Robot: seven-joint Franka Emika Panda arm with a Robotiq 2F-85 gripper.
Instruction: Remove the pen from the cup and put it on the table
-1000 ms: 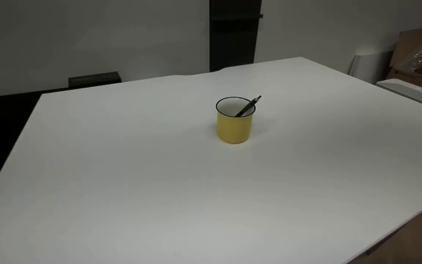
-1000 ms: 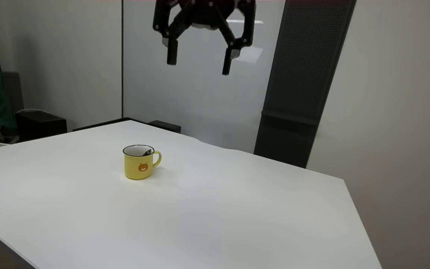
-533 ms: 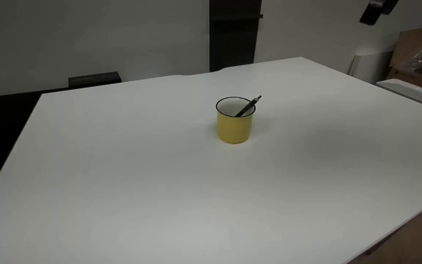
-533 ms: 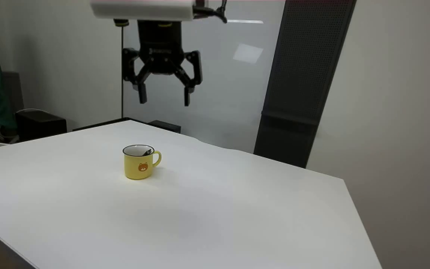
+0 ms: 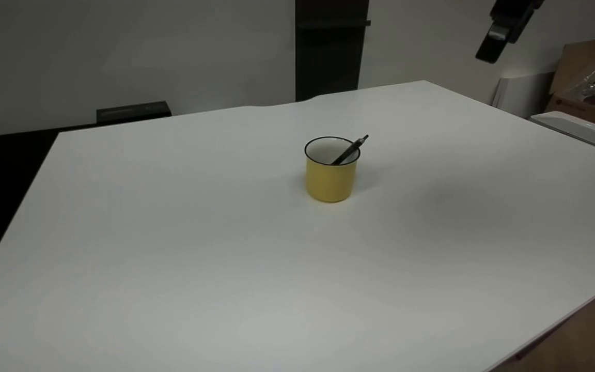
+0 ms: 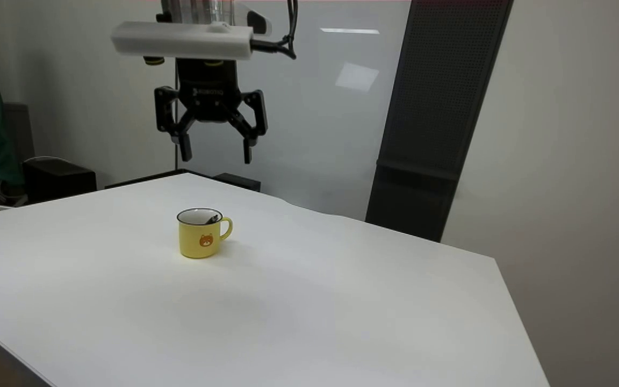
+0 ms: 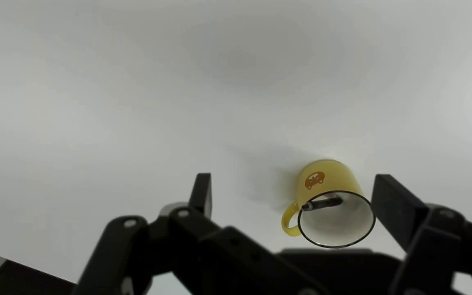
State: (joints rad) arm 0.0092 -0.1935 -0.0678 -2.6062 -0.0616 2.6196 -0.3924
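The yellow cup (image 5: 330, 182) stands upright on the white table (image 5: 173, 237). It has a dark rim, a white inside and a handle, and shows in both exterior views (image 6: 195, 243). The dark pen (image 5: 350, 151) leans inside it, its tip sticking out past the rim. In the wrist view the pen (image 7: 324, 203) rests at the handle side of the cup (image 7: 338, 176). My gripper (image 6: 217, 159) is open and empty, well above the table and the cup. In the wrist view the cup shows between its fingers, nearer the right one (image 7: 398, 209).
A dark box (image 6: 237, 181) stands beyond the far table edge. A dark panel (image 6: 422, 134) stands against the wall. A cardboard box (image 5: 592, 88) and a white tray-like thing (image 5: 581, 129) are beside the table. A table edge shows at the lower left of the wrist view.
My gripper has come down and moved left in an exterior view, and a finger has entered at the upper right of an exterior view. It stays open. Cup and pen have not moved.
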